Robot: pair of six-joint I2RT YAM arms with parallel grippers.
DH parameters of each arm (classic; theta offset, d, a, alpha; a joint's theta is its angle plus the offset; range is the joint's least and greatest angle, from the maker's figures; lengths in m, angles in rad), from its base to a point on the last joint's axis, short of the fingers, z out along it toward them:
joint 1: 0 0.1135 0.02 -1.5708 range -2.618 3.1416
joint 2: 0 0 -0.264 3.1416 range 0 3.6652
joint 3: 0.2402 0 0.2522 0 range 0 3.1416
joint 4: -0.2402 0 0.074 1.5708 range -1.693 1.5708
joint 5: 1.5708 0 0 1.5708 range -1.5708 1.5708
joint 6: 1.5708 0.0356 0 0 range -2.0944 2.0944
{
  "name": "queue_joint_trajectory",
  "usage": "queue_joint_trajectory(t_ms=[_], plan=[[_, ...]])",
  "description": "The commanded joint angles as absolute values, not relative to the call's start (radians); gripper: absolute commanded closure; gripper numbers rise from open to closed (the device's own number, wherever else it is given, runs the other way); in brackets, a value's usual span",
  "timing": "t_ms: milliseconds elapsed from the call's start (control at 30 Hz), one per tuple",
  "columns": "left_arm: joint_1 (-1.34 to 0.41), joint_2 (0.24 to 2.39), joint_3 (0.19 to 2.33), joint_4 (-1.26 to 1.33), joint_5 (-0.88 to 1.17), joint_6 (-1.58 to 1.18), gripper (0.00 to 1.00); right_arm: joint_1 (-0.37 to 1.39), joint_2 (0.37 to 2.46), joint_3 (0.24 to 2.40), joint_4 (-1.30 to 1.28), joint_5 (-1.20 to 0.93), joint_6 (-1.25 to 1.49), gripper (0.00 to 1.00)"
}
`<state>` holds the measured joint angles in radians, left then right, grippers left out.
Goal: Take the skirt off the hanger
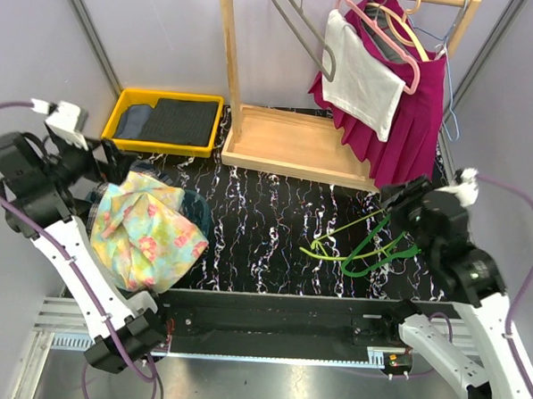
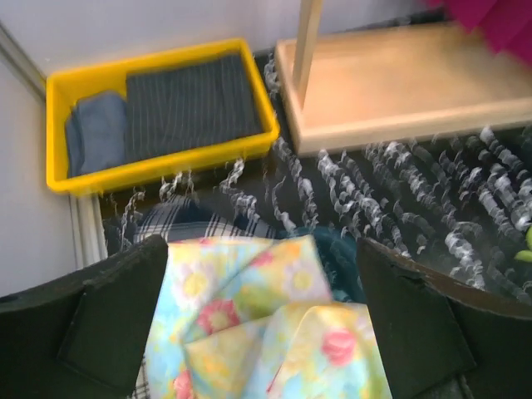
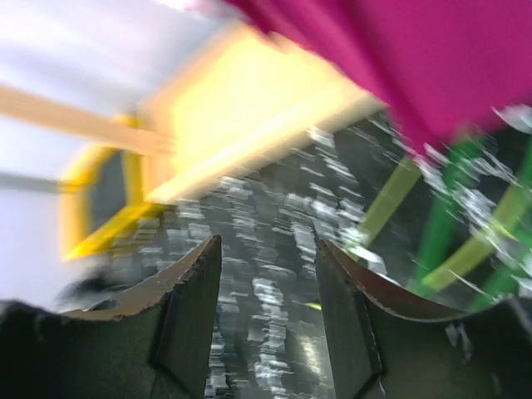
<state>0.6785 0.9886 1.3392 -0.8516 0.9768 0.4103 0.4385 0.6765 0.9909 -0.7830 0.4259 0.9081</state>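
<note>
Left gripper (image 2: 262,253) spread, crumpled pastel floral cloth (image 2: 249,307) beneath

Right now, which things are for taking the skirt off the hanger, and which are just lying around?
For the job: magenta skirt and its hanger, left gripper, right gripper.

Just lying about: yellow bin, folded dark clothes, wooden rack, white garment hanging on it, flowery cloth, green hangers.
</note>
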Motion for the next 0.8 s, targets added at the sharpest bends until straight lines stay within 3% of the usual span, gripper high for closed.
queue_joint_trajectory(t_ms=[0,200,400,567,767], plan=[[0.676,1.032,1.563,-0.750,1.074,0.106,0.01,0.437,0.742,1.262,-0.613,0.296,0.691,0.43],[0.676,1.013,1.692,-0.571,1.118,-0.134,0.01,0.437,1.001,1.620,-0.433,0.282,0.408,0.47],[0.676,0.904,1.540,-0.398,1.184,-0.339,0.01,0.437,1.305,1.929,-0.293,0.298,0.198,0.50],[0.676,0.841,1.411,-0.380,1.209,-0.328,0.01,0.437,1.540,2.207,-0.302,0.253,0.114,0.50],[0.676,0.807,1.353,-0.383,1.220,-0.321,0.01,0.422,1.842,2.620,-0.489,0.236,0.065,0.50]])
